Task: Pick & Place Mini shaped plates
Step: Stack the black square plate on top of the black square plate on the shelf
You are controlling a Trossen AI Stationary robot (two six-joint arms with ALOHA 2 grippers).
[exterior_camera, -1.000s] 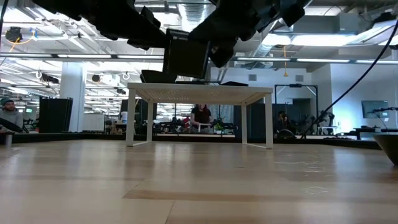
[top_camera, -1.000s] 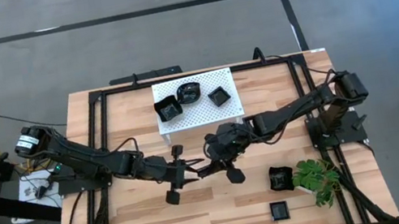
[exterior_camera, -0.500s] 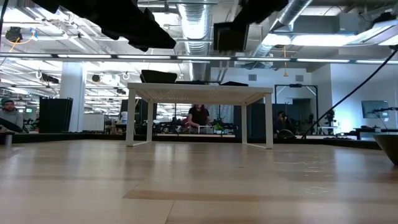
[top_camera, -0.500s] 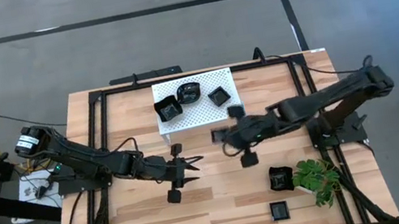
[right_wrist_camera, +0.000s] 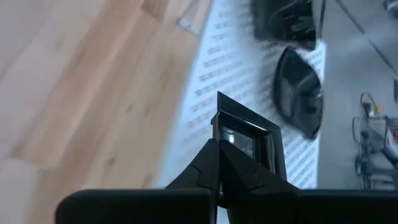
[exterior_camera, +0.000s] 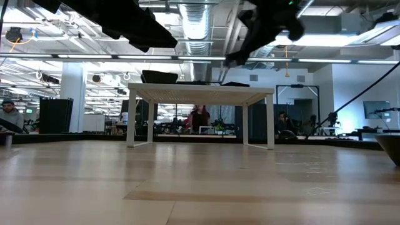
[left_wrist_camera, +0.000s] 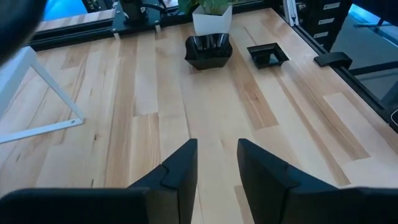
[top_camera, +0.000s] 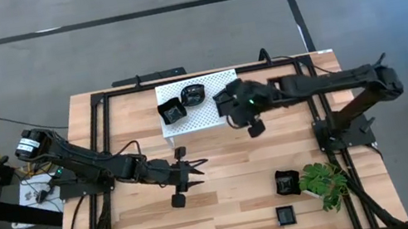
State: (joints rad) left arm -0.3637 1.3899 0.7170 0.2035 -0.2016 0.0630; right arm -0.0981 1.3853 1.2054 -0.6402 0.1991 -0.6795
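The right tool (top_camera: 229, 102) hangs over the right end of the white rack (top_camera: 208, 115), its fingers (right_wrist_camera: 214, 163) pinched tight on the rim of a small square black plate (right_wrist_camera: 249, 138). Three more plates (top_camera: 172, 112) sit on the rack. The left tool (top_camera: 196, 166) waits over mid-table (top_camera: 228, 203), fingers (left_wrist_camera: 180, 168) slightly parted and holding nothing; two plates (left_wrist_camera: 209, 50) lie near the plant (top_camera: 322, 179).

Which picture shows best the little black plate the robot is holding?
The right wrist view: the square plate sits pinched in the right gripper, over the white rack. The high view hides it under the arm; the low and left wrist views don't show it clearly.
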